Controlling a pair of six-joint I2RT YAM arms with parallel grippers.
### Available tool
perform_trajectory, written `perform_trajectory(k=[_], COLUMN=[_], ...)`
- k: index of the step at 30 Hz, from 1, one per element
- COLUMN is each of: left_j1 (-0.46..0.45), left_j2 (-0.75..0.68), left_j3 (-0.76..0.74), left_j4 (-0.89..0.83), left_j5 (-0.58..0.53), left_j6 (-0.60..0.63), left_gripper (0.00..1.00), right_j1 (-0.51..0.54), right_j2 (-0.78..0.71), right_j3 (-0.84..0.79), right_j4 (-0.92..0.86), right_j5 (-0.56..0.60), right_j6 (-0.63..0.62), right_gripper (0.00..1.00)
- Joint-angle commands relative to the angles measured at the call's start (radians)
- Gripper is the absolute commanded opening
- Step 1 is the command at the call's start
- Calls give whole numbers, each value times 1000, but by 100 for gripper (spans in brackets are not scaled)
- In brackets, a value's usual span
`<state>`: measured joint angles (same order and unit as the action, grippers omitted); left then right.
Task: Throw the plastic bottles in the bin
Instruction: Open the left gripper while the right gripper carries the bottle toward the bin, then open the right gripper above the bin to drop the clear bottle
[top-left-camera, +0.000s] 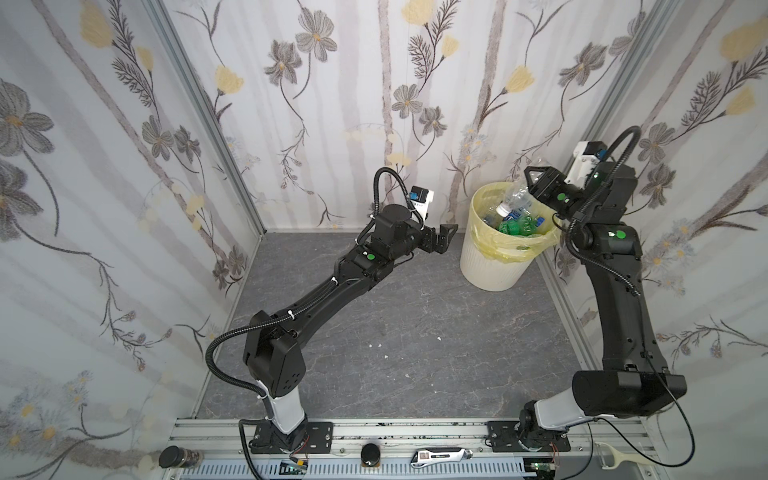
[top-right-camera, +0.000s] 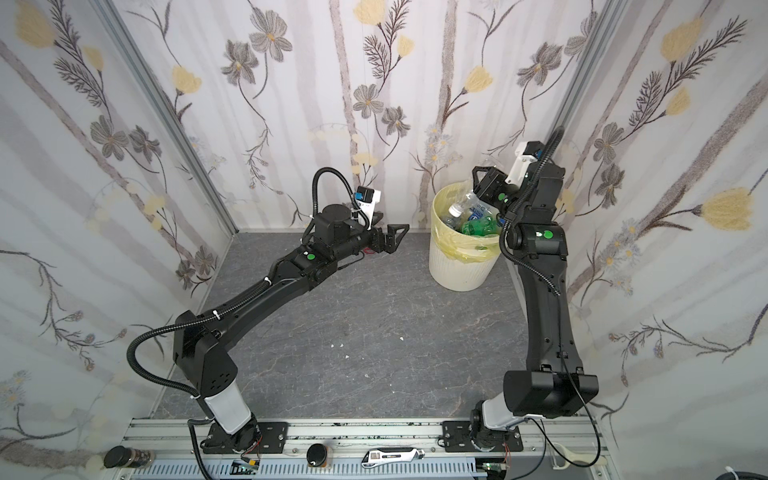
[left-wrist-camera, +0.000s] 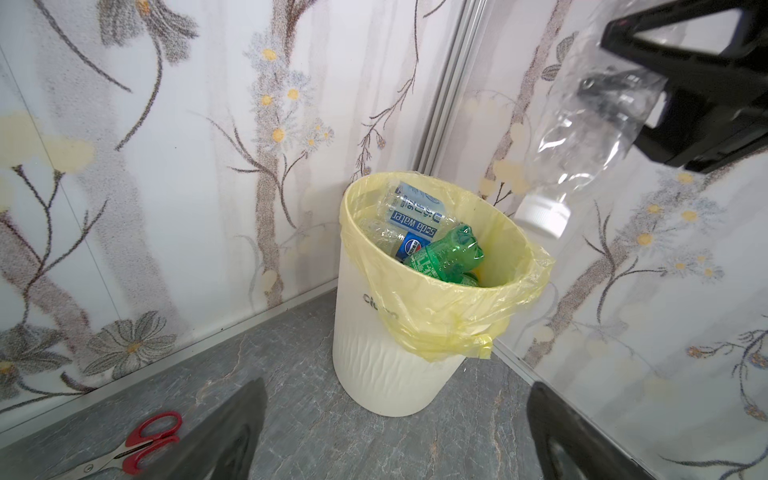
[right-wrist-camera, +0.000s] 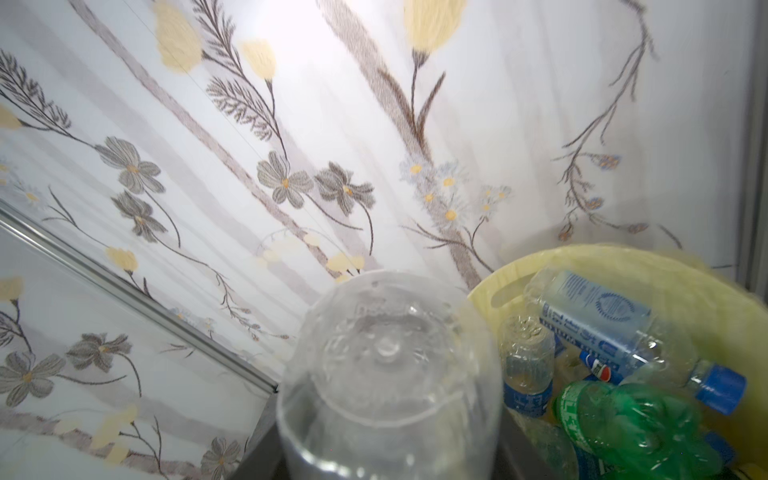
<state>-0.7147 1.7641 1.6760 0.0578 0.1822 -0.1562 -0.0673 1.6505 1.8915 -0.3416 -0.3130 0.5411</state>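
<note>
**Item: clear bottle**. Crumpled, white cap, hanging cap-down and tilted at the upper right of the frame in the left wrist view. In both top views its cap sits over the mouth of the bin.

**Held by:** right claw, jaws drawn in tight on the bottle's lower body, base end uppermost.

**Bin:** right of centre in the upper half of both top views, yellow liner folded over the rim. Contents: one green bottle on top and blue-labelled bottles beneath.

**Left claw**: jaws spread wide, holding nothing, hovering just left of the bin.

**Other:** red-handled scissors on the desk, lower left of the left wrist view. No loose bottle shows on the desk.

**Step, as judged:** drop-off, possibly the last one.

**Next move calls for:** parting the right jaws with the cap inside the rim. A slight shift toward the bin's centre would keep the bottle off the liner's edge.
</note>
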Motion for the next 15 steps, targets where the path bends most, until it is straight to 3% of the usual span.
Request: perform_trajectory(k=[1, 8, 15], left_j1=[-2, -2, -2], left_j2=[-6, -7, 9], left_j3=[1, -2, -4], left_j4=[1, 0, -1], left_j5=[-21, -24, -21], left_j6=[24, 31, 33], left_gripper=[100, 100, 100], right_j1=[-15, -16, -4], right_j2=[-9, 37, 125], right_j3=[79, 253, 246], right_j4=[-22, -145, -146], right_j5=[103, 293, 322], right_j6=[-53, -197, -210], right_gripper=[51, 51, 51])
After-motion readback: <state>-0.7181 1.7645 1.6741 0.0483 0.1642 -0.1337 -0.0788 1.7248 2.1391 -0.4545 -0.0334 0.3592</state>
